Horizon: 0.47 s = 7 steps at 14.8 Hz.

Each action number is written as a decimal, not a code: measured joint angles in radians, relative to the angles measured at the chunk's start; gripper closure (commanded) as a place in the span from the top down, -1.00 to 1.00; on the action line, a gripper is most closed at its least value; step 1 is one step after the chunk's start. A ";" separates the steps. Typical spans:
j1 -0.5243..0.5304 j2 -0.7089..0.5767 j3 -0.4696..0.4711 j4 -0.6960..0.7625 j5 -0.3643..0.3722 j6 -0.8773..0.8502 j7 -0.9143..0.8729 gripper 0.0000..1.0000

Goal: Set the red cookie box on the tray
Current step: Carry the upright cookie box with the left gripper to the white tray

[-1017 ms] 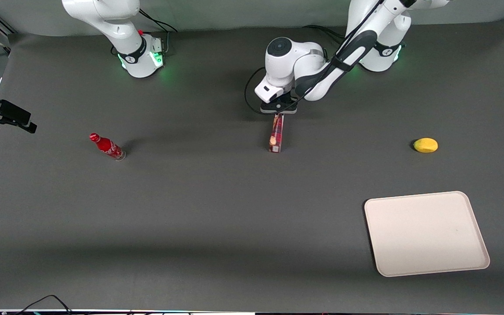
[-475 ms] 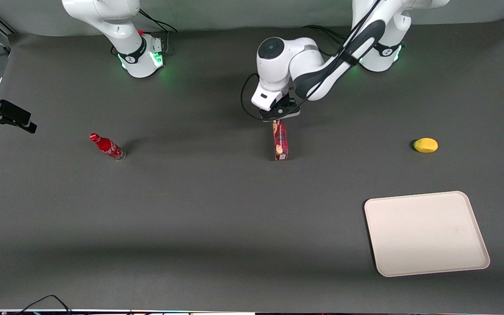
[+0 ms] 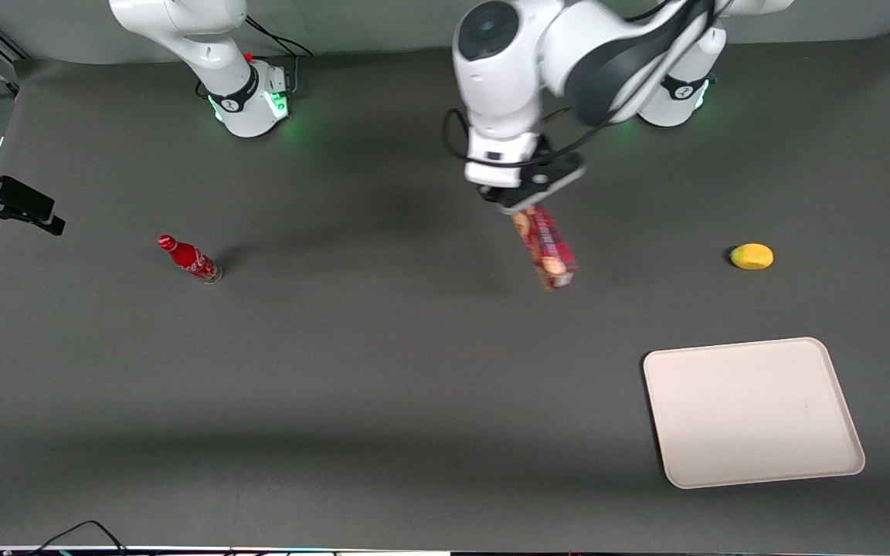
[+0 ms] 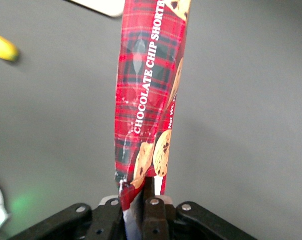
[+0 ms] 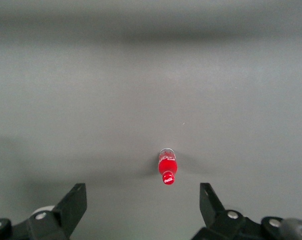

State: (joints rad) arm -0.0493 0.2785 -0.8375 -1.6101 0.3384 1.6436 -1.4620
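Observation:
My left gripper [image 3: 524, 202] is shut on one end of the red cookie box [image 3: 545, 247] and holds it in the air above the table's middle, the box hanging down and slanting toward the working arm's end. In the left wrist view the box [image 4: 149, 90] is a long red tartan carton printed with chocolate-chip cookies, its end pinched between my fingers [image 4: 153, 200]. The beige tray [image 3: 751, 411] lies flat and bare, nearer the front camera and toward the working arm's end; a corner of it shows in the wrist view [image 4: 101, 6].
A yellow lemon [image 3: 752, 255] lies toward the working arm's end, farther from the camera than the tray; it also shows in the wrist view [image 4: 2, 46]. A small red bottle [image 3: 189, 259] lies toward the parked arm's end and shows in the right wrist view [image 5: 167, 169].
The left gripper has lifted the box off the table, risen toward the camera and swung it toward the working arm's end, the box turning to slant. Tray, lemon and bottle have not moved.

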 measured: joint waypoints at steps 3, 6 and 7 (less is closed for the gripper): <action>0.006 -0.018 0.157 0.176 -0.069 -0.181 0.189 -1.00; 0.013 -0.019 0.374 0.321 -0.143 -0.300 0.493 -1.00; 0.016 -0.019 0.440 0.347 -0.152 -0.321 0.594 -1.00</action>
State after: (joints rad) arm -0.0335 0.2598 -0.3975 -1.2626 0.1862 1.3224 -0.8676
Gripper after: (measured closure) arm 0.881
